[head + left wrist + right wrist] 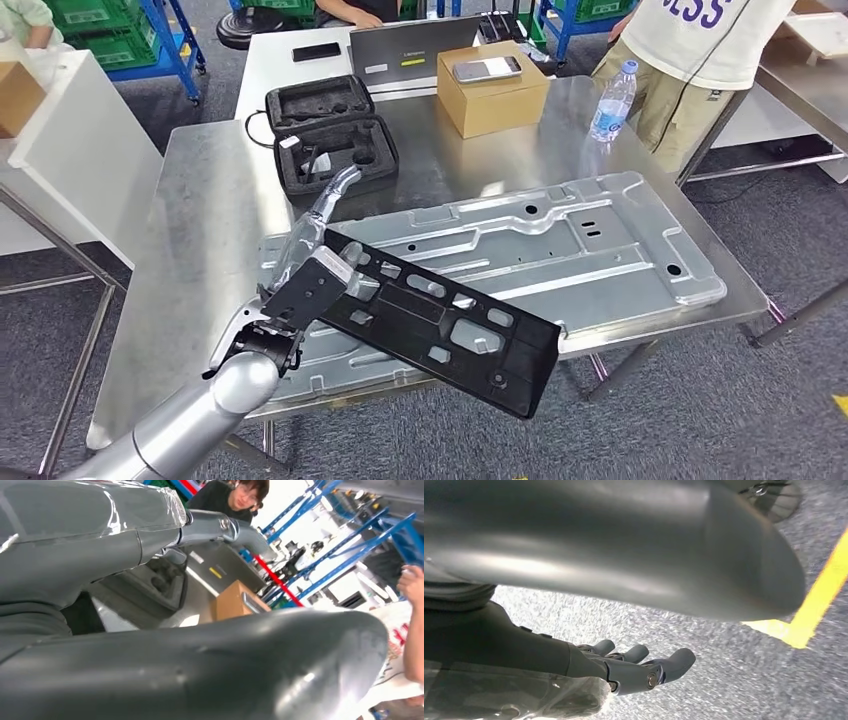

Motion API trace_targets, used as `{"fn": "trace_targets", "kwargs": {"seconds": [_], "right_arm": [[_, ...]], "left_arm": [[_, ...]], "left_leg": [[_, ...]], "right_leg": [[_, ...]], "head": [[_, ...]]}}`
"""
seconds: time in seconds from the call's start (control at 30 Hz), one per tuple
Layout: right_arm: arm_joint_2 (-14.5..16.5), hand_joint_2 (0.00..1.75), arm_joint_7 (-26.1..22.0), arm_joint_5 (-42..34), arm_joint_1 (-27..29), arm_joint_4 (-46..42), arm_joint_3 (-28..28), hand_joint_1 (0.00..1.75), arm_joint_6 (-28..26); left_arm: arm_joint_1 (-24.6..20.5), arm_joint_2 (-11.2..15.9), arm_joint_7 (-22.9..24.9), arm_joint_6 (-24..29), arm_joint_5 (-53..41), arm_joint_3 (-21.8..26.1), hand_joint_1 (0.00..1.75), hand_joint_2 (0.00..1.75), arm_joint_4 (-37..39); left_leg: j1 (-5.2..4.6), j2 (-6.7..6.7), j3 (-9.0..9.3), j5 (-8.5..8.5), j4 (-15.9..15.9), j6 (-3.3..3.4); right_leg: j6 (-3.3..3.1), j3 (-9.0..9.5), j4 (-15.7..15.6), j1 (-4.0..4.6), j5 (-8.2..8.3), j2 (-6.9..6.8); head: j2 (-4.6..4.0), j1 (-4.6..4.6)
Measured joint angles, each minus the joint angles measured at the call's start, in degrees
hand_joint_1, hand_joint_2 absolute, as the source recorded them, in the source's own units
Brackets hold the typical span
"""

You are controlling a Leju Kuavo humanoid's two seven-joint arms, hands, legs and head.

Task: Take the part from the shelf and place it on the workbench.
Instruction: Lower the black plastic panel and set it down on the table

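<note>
Over the desk (190, 190) our left hand (300, 290) grips the black part (440, 325); our right hand (634, 667) hangs with fingers apart, empty.

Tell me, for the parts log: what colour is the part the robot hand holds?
Black part, clearest in the head view.

I'm seeing the black part (440, 322) covering the fingers of my left hand (300, 290) and part of the metal panel (560, 250) under it. The grey thumb (210, 675) is blocking most of the workbench. A person (690, 40) is being cropped at the top edge.
</note>
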Motion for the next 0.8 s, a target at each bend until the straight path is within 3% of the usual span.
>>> {"fn": "trace_targets", "kwargs": {"seconds": [0.07,0.1,0.13,0.17,0.23,0.3,0.33,0.4,0.47,0.5,0.57,0.6,0.63,0.67,0.7,0.73,0.8], "right_arm": [[-0.09,0.00,-0.02,-0.06,0.02,0.00,-0.03,0.00,-0.07],[-0.10,0.00,-0.03,-0.09,0.06,0.00,-0.04,0.00,-0.08],[-0.10,0.00,-0.04,-0.13,0.11,0.00,-0.05,0.00,-0.08],[-0.10,0.00,-0.05,-0.17,0.18,0.00,-0.07,0.00,-0.08],[-0.09,0.00,-0.09,-0.28,0.31,0.00,-0.10,0.00,-0.08],[-0.09,0.00,-0.15,-0.34,0.36,0.00,-0.22,0.00,-0.09],[-0.09,0.00,-0.20,-0.36,0.38,0.00,-0.31,0.00,-0.09],[-0.12,0.00,-0.30,-0.45,0.48,0.00,-0.43,0.00,-0.10],[-0.15,0.00,-0.39,-0.59,0.66,0.01,-0.46,0.00,-0.10],[-0.16,0.00,-0.48,-0.68,0.75,0.01,-0.47,0.00,-0.10],[-0.15,0.00,-0.66,-0.84,0.85,0.00,-0.50,0.00,-0.10],[-0.15,0.00,-0.74,-0.90,0.89,0.00,-0.52,0.00,-0.11],[-0.15,0.00,-0.81,-0.96,0.92,0.00,-0.53,0.00,-0.11],[-0.15,0.00,-0.86,-1.03,0.96,0.00,-0.54,0.00,-0.13],[-0.15,0.00,-0.91,-1.14,0.99,0.00,-0.56,0.00,-0.16],[-0.16,0.00,-0.96,-1.25,1.00,0.00,-0.60,0.00,-0.20],[-0.19,0.00,-1.04,-1.42,0.92,0.00,-0.84,0.00,-0.28]], "left_arm": [[0.22,0.19,-0.11,-1.15,1.33,-0.04,0.00,0.00,-0.41],[0.46,0.25,-0.23,-1.81,2.11,-0.09,0.00,0.00,-0.60],[0.76,0.31,-0.38,-2.41,2.78,-0.14,0.00,0.00,-0.78],[1.05,0.34,-0.54,-2.92,3.35,-0.20,0.00,0.00,-0.95],[1.35,0.36,-0.77,-3.65,4.09,-0.29,0.00,0.00,-1.35],[1.43,0.36,-0.97,-4.06,4.38,-0.34,0.00,0.00,-1.84],[1.52,0.38,-1.08,-4.20,4.47,-0.39,0.00,0.00,-2.02],[2.07,0.46,-1.34,-4.55,5.03,-0.54,0.00,0.00,-2.18],[2.89,0.51,-1.92,-5.08,6.13,-0.68,0.00,0.00,-2.18],[3.38,0.52,-2.41,-5.36,6.75,-0.72,0.00,0.00,-2.17],[4.53,0.51,-3.61,-5.96,7.95,-0.82,0.00,0.00,-2.11],[5.30,0.51,-4.23,-6.32,8.46,-0.91,0.00,0.00,-2.03],[6.13,0.51,-4.79,-6.68,8.90,-1.04,0.00,0.00,-1.93],[6.98,0.51,-5.24,-7.04,9.19,-1.19,0.00,0.00,-1.81],[7.78,0.51,-5.57,-7.36,9.35,-1.35,0.00,0.00,-1.68],[8.47,0.51,-5.84,-7.60,9.46,-1.51,0.00,0.00,-1.54],[9.72,0.50,-6.40,-8.01,9.65,-1.80,0.00,0.00,-1.13]], "left_leg": [[0.27,0.03,-2.23,-5.76,7.94,-0.64],[0.34,0.04,-2.82,-7.31,11.44,-0.83],[0.36,0.04,-2.64,-7.53,13.31,-0.91],[0.37,0.04,-1.47,-6.56,13.05,-0.90],[0.35,0.05,3.80,-3.74,6.53,-0.58],[0.08,0.03,9.62,-3.08,-2.30,0.10],[-0.06,0.01,11.17,-3.30,-4.90,0.42],[-0.14,0.02,11.26,-2.99,-6.02,1.18],[0.03,0.16,10.46,-1.95,-6.12,2.07],[0.16,0.24,9.93,-1.32,-6.21,2.47],[0.17,0.33,8.62,-0.21,-6.17,2.82],[0.15,0.37,7.90,0.33,-6.14,2.80],[0.14,0.41,7.20,0.86,-6.10,2.75],[0.15,0.44,6.53,1.36,-6.07,2.67],[0.16,0.45,5.95,1.82,-6.04,2.54],[0.17,0.44,5.48,2.23,-6.00,2.38],[-0.03,0.42,4.73,2.97,-5.86,1.88]], "right_leg": [[-0.35,-1.50,0.04,0.08,1.13,-0.06],[-0.36,-2.24,0.06,0.11,1.67,-0.08],[-0.33,-2.97,0.09,0.12,2.23,-0.09],[-0.25,-3.68,0.11,0.12,2.77,-0.09],[0.06,-4.91,0.18,0.13,3.78,-0.07],[0.55,-5.68,0.24,0.31,4.71,-0.04],[0.84,-5.85,0.19,0.36,5.18,-0.03],[1.46,-6.07,-0.03,0.35,6.08,0.00],[2.02,-6.92,1.34,0.20,4.48,0.06],[2.27,-7.81,3.60,0.13,2.18,0.08],[2.69,-10.20,11.34,-0.05,-3.58,0.06],[2.87,-11.08,15.27,-0.09,-5.37,0.06],[2.99,-11.22,17.82,-0.12,-5.84,0.05],[3.04,-10.38,18.35,-0.14,-5.12,0.05],[3.02,-8.42,16.53,-0.15,-3.65,0.05],[2.95,-5.58,12.92,-0.16,-2.22,0.06],[2.59,0.53,3.99,0.02,-1.34,0.12]], "head": [[0.00,-0.13],[0.00,-0.14],[0.00,-0.15],[0.00,-0.16],[0.00,-0.18],[0.00,-0.13],[0.00,-0.12],[0.00,-0.06],[0.00,-0.01],[0.00,0.03],[0.00,0.13],[0.00,0.13],[0.00,0.13],[0.00,0.14],[0.00,0.14],[0.00,0.15],[0.00,0.19]]}}
